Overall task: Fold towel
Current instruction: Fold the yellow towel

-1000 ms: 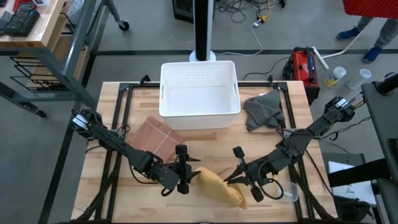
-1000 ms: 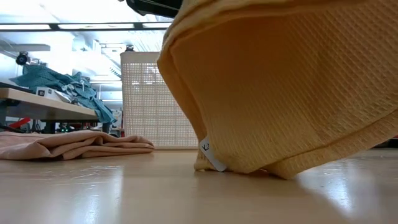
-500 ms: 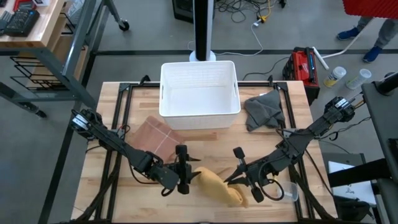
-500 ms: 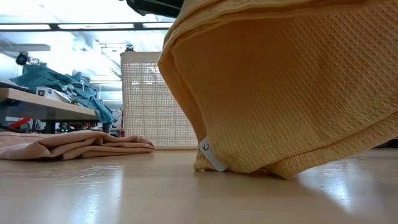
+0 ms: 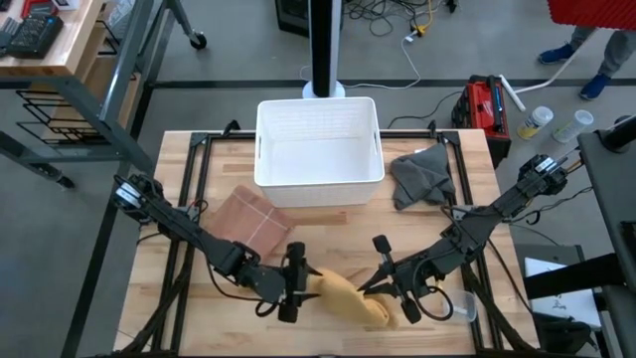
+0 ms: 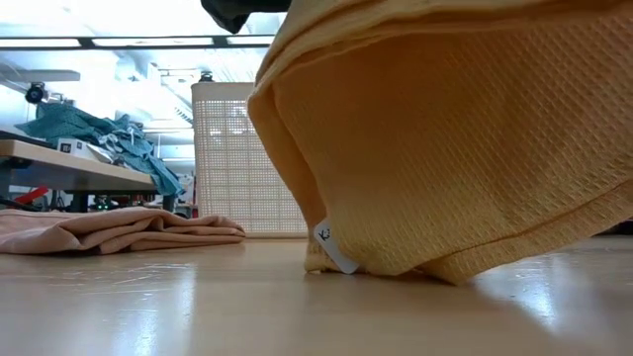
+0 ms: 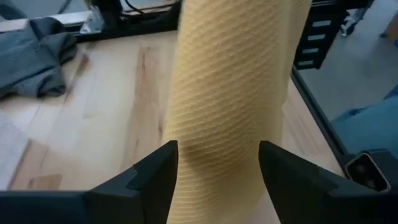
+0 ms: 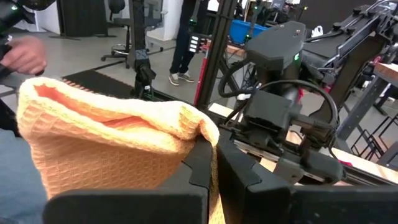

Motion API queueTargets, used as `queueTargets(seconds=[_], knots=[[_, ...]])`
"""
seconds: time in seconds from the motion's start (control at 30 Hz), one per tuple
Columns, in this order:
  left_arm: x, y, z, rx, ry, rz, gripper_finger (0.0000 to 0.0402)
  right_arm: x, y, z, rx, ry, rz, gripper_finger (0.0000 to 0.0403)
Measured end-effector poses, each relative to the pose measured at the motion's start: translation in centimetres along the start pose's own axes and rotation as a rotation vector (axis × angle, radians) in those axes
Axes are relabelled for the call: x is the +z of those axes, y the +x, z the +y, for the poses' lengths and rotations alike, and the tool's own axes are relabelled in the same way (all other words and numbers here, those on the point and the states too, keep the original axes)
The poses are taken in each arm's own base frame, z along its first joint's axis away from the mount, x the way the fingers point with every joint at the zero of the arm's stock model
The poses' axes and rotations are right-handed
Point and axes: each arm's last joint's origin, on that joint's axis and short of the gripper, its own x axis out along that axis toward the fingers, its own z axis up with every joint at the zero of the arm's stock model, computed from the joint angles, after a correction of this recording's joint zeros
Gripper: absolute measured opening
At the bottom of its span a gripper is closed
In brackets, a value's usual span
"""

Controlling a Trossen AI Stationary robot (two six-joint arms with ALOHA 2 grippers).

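Both arms are down at the front edge of the table [image 5: 179, 214], and the yellow towel [image 5: 348, 296] hangs between them, around six o'clock from the white basket [image 5: 319, 141]. The left gripper [image 5: 296, 283] sits at the towel's nine o'clock end; in its wrist view its two dark fingers [image 7: 155, 171] stand apart with the yellow towel [image 7: 230, 93] running up between them, so the jaws straddle the cloth, though whether they press it cannot be told. The right gripper [image 5: 383, 280] is at the towel's three o'clock side, and its wrist view shows the jaws pinched together on a folded edge of the cloth [image 8: 118, 140]. From table height the towel [image 6: 445, 148] droops in a big fold, its lower edge and small white tag [image 6: 334, 247] touching the wood. A pink folded cloth [image 5: 250, 221] lies at ten o'clock from the towel, a grey cloth [image 5: 422, 177] at one o'clock.
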Motion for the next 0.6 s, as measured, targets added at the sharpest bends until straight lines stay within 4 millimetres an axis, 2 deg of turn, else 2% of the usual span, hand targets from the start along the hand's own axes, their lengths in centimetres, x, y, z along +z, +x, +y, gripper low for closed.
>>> queueTargets(seconds=[0.27,0.4,0.53,0.6], knots=[[0.5,0.3,0.7,0.002,-0.005,-0.036,0.0198,-0.1,0.0,-0.2,-0.006,0.0,0.003,0.0008],[0.9,1.1,0.8,0.006,0.018,-0.098,0.018,-0.3,0.1,-0.6,-0.024,0.012,0.009,0.0008],[0.4,2.1,0.5,0.01,0.144,-0.107,0.0142,-1.0,0.2,-1.0,-0.093,0.018,0.039,0.0008],[0.2,2.4,0.4,0.019,0.211,-0.095,0.01,-1.3,0.1,-1.2,-0.154,0.016,0.058,0.0008]])
